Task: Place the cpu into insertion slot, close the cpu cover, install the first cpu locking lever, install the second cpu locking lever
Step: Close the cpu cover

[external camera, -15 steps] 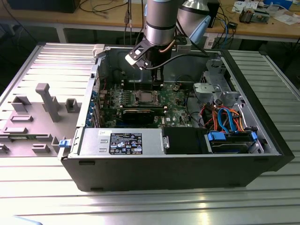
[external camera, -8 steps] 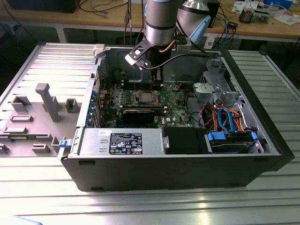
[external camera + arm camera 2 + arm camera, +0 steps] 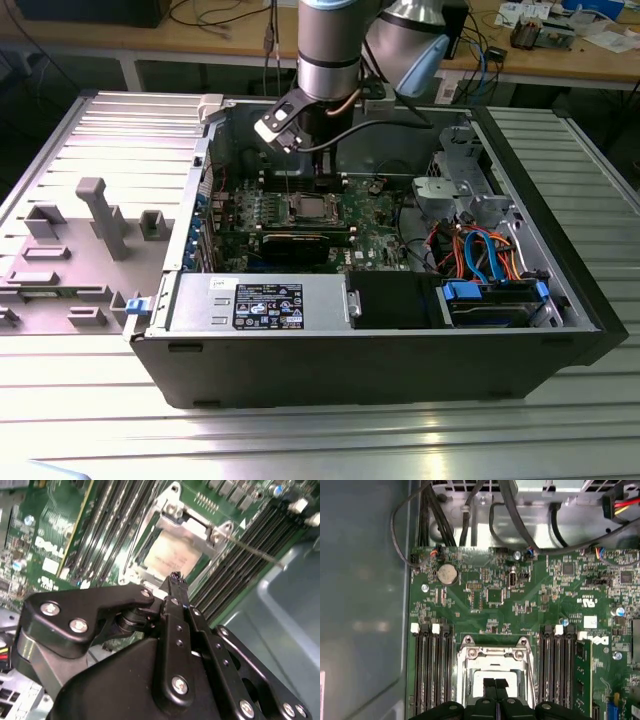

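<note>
Black two-finger gripper: fingers pressed together, nothing between them, tips hovering just over the small square socket with the silvery rim on the green circuit board. The flat square chip with the pale metal top is already seated in that socket. The thin silvery frame plate with the cut-out centre lies down around it; fully flat or slightly raised, can't say from here.

So I read the step in hand as the levers. To do it well: take the thin steel wire lever near its free end and push with the closed tips. Stay off the chip top and the black memory slots just beside.

Exterior view: socket at 6 o'clock of the gripper, grey metal power supply box at 6 o'clock of the socket, blue-and-orange cable bundle near 3 o'clock.

Second wrist view gives the wire lever standing free of the socket. First wrist view gives the tips centred across the frame plate, with the silver round coin cell well apart.
</note>
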